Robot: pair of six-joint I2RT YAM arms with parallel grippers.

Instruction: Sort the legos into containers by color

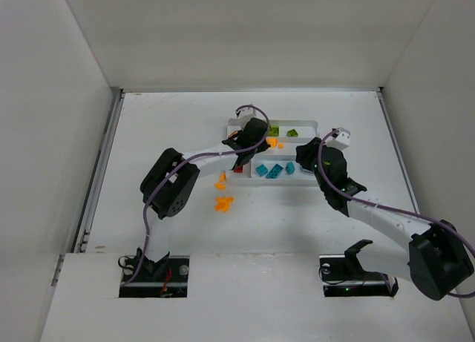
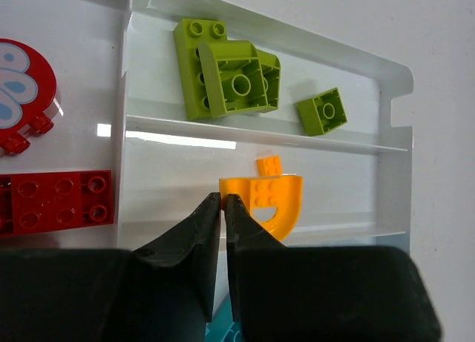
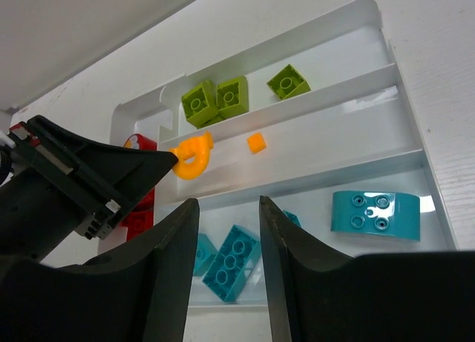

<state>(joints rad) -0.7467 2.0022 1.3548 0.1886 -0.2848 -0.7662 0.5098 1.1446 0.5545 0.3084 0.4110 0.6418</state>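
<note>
Left wrist view: left gripper [image 2: 223, 201] seen closed on orange arched lego brick, over middle section of white plastic compartment tray [image 2: 297, 138]. Orange arched lego brick [image 2: 271, 201] jutting just right of fingertips, gripped. Right gripper [image 3: 227, 202] held part open, empty, above teal bricks [image 3: 375, 214] in near section. Loose orange bricks [image 1: 223, 202] on table off tray's near-left corner. Left arm judged nearer. Their long axis too small to be told.

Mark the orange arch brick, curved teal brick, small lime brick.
orange arch brick [image 2: 276, 197], left wrist view, studded face.
curved teal brick [image 3: 375, 214], right wrist view, top face.
small lime brick [image 2: 323, 112], left wrist view, centre.
</note>
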